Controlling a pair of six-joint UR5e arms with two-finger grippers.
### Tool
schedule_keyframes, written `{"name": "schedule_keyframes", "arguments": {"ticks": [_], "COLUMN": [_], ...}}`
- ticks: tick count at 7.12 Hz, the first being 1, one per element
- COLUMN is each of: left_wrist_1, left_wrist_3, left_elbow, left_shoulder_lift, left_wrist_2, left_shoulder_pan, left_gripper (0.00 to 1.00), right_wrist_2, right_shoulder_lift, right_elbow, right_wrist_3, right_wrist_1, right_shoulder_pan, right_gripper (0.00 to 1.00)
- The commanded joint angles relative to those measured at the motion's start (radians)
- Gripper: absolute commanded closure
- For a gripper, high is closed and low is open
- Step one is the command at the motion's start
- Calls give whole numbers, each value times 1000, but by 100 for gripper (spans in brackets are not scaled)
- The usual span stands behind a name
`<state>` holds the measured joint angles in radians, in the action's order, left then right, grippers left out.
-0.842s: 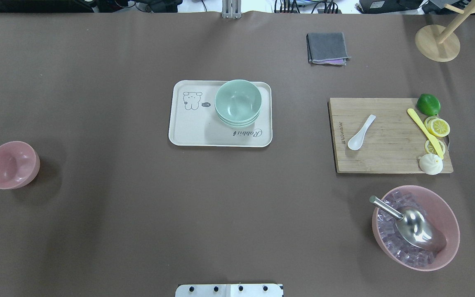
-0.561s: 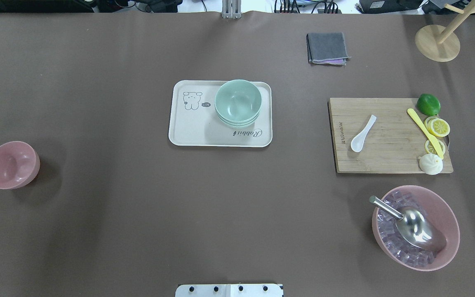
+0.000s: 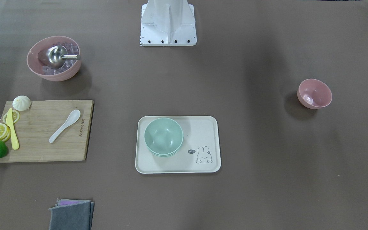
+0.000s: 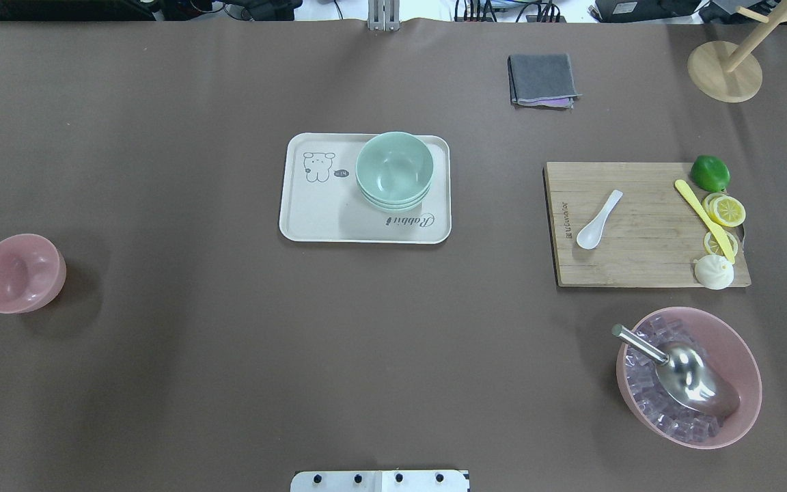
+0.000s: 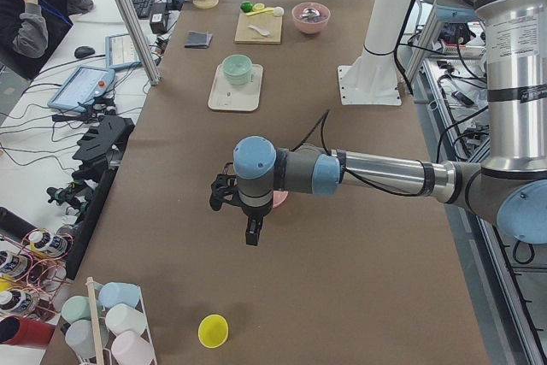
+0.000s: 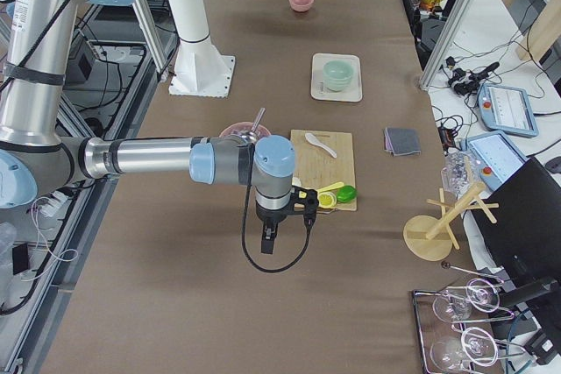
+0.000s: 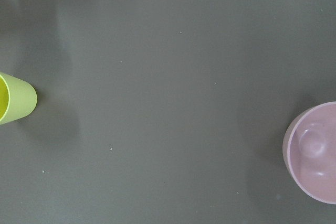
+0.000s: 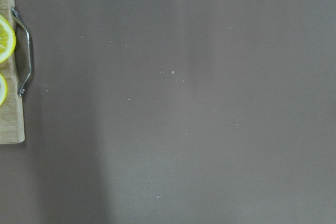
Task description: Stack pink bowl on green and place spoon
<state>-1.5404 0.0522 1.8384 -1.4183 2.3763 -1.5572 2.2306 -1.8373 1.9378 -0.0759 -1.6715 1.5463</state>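
Observation:
The small pink bowl (image 4: pixel 19 273) stands upright by itself at the table's left end; it also shows in the front view (image 3: pixel 314 93) and at the right edge of the left wrist view (image 7: pixel 315 153). The green bowl (image 4: pixel 394 169) tops a short stack of like bowls on a cream tray (image 4: pixel 318 219). The white spoon (image 4: pixel 598 220) lies on the wooden cutting board (image 4: pixel 639 260). My left gripper (image 5: pixel 257 220) hovers beside the pink bowl; my right gripper (image 6: pixel 302 205) hovers past the board's end. Both show only in side views; both are empty, but I cannot tell whether they are open or closed.
On the board lie a yellow knife (image 4: pixel 704 220), lemon slices (image 4: pixel 727 210), a lime (image 4: pixel 710 173) and a white bun (image 4: pixel 713 272). A large pink bowl (image 4: pixel 742 355) holds ice cubes and a steel scoop (image 4: pixel 687 376). A grey cloth (image 4: pixel 542 79), a wooden stand (image 4: pixel 725 72) and a yellow cup (image 7: pixel 16 100) are nearby.

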Motion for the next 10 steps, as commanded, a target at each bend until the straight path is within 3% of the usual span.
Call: {"name": "schedule_keyframes", "arguments": {"ticks": [1, 4, 8, 9, 10], "left_wrist_1": [-1, -1, -12, -100, -271], "left_wrist_3": [0, 0, 0, -6, -12], "left_elbow": [18, 28, 41, 29, -25], "left_shoulder_lift": [-4, -14, -48, -79, -115], "left_wrist_2": [4, 6, 6, 4, -5], "left_shoulder_pan": [0, 0, 0, -1, -1], "left_gripper": [1, 2, 2, 2, 2], "right_wrist_2": [-15, -3, -5, 3, 18], "right_shoulder_lift": [1, 13, 32, 32, 32], "right_elbow": [41, 93, 82, 64, 35], "right_wrist_3": [1, -10, -13, -15, -13], "right_wrist_1": [-1, 28, 240, 293, 335], "right_shoulder_pan": [-2, -5, -5, -5, -5], "right_gripper": [0, 0, 0, 0, 0]}}
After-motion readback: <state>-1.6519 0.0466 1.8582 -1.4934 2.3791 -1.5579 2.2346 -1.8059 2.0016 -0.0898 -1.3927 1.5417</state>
